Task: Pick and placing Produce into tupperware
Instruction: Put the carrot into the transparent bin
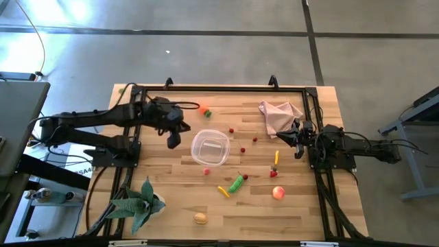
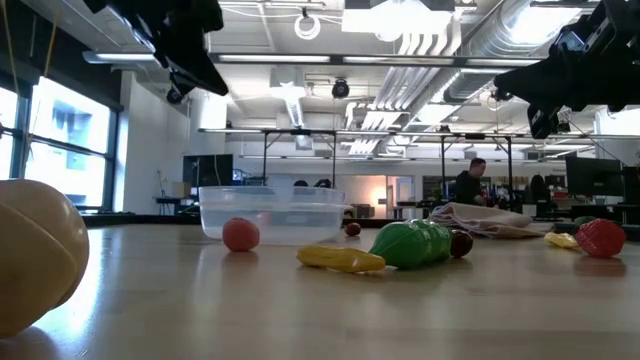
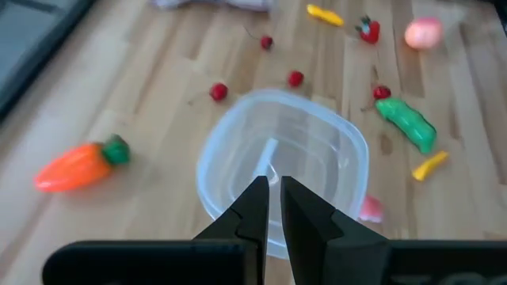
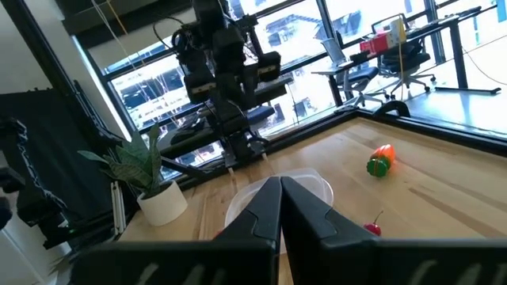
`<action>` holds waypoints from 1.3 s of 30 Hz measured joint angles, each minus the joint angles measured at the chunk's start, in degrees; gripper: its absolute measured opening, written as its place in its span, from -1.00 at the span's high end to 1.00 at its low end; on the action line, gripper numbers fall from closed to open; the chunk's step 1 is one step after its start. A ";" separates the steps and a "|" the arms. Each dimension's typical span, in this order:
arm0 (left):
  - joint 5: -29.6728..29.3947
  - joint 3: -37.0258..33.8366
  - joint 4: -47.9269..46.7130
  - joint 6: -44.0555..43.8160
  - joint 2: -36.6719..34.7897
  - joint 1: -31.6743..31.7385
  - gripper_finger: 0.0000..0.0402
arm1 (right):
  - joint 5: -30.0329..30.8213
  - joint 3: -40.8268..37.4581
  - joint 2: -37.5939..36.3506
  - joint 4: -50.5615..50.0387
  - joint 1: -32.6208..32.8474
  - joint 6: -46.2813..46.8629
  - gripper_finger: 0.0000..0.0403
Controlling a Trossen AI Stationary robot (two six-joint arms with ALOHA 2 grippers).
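Both my grippers are pressed together, holding nothing; my left gripper (image 1: pixel 173 140) hovers beside the empty tupperware (image 1: pixel 210 148) mid-desk; my right gripper (image 1: pixel 298 145) waits near the pink cloth (image 1: pixel 278 115); produce lies scattered, carrot (image 1: pixel 204 110) behind the tub.

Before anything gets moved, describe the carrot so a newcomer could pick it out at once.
Start at the clear tupperware in the middle of the table. Look toward the far edge, just beyond the left gripper: the carrot lies there alone. It is the only orange piece with a green top.
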 joint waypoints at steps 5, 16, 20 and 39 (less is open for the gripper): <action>4.36 0.00 -4.04 1.10 -4.79 0.08 0.87 | 0.00 0.00 0.00 -0.06 -0.02 -0.15 1.00; 9.29 -0.02 -9.01 5.40 -8.78 0.16 0.87 | -0.06 0.02 0.00 -1.53 -0.02 -0.44 1.00; 8.88 -0.02 -9.09 5.44 -9.06 0.16 0.87 | 0.40 0.02 0.00 -1.53 -0.02 -0.44 1.00; -6.38 7.18 0.75 -9.50 1.98 5.05 0.87 | 0.46 0.01 0.02 -2.00 -0.04 -0.24 1.00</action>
